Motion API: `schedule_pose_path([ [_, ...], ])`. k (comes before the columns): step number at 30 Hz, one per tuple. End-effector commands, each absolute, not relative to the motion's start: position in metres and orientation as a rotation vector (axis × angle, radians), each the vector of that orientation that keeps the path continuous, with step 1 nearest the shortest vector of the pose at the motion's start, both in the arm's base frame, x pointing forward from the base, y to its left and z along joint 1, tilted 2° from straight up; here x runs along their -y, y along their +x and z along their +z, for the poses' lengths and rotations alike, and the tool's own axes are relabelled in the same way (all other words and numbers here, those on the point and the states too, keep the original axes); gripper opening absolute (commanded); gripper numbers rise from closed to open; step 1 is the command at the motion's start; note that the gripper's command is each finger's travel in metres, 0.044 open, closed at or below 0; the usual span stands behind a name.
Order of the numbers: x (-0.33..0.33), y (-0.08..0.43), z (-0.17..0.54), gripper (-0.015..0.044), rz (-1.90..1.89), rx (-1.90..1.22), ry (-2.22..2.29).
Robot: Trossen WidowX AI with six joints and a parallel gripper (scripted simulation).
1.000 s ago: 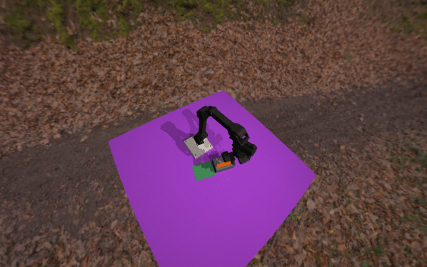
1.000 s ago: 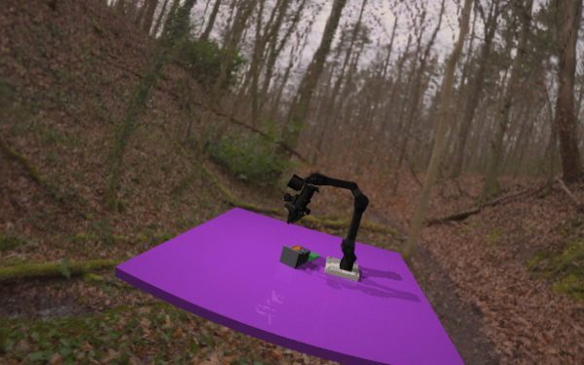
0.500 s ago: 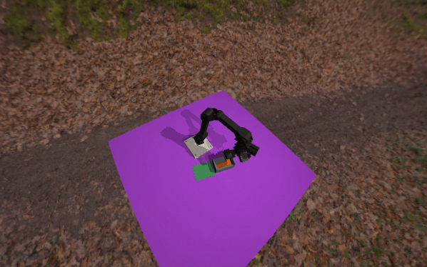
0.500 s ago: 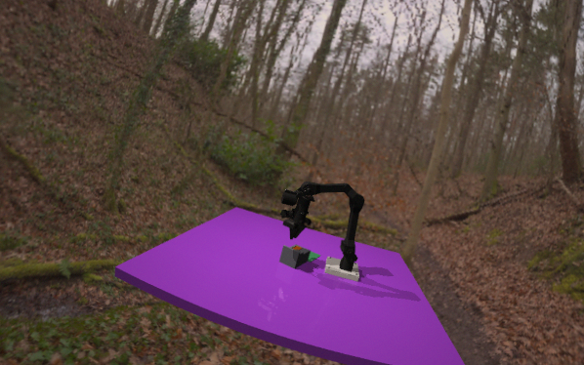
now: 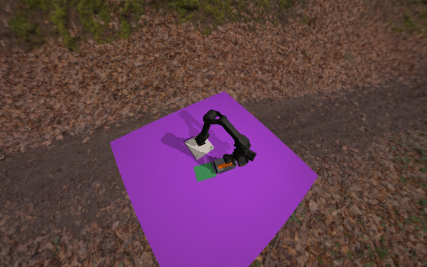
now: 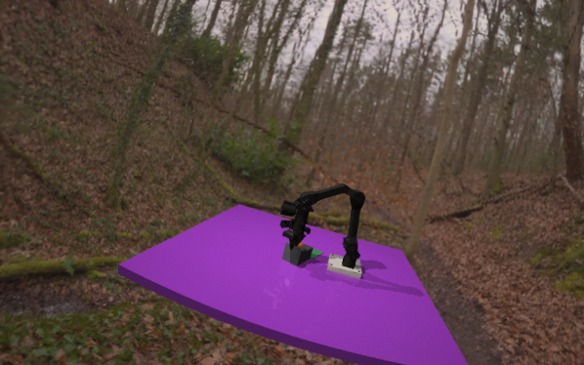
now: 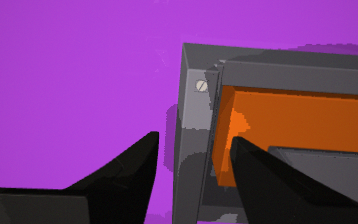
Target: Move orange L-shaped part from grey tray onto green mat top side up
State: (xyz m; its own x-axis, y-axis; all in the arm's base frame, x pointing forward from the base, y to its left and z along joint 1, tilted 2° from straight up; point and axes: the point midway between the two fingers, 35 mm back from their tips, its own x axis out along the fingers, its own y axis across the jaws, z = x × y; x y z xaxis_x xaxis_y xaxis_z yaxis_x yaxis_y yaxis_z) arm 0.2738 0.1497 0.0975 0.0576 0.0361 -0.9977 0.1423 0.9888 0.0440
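The orange L-shaped part [image 5: 225,165] [image 6: 301,245] [image 7: 300,117] lies in the grey tray's [image 5: 221,171] [image 6: 294,256] [image 7: 195,105] pocket, beneath the gripper [image 5: 235,165] [image 6: 293,247] [image 7: 195,142]. Its fingers stand partly spread, pinching nothing. Pressing seems in hand; next, one fingertip should push the L-shaped end down.

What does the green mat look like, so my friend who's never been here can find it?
Find the big purple table in the woods, then the black arm's white base plate. Near it, the green mat is a flat four-sided patch beside the grey tray; unlike the tray, it is thin and has no walls.
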Motion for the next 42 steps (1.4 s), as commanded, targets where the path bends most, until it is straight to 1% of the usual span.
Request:
schedule_pose_path([
  [1,-0.149,0.273,0.09,0.018,-0.089,-1.515,0.143],
  [20,-0.15,0.275,0.06,0.018,-0.089,-1.515,0.143],
  [42,-0.152,0.276,0.061,0.018,-0.078,-1.51,0.145],
])
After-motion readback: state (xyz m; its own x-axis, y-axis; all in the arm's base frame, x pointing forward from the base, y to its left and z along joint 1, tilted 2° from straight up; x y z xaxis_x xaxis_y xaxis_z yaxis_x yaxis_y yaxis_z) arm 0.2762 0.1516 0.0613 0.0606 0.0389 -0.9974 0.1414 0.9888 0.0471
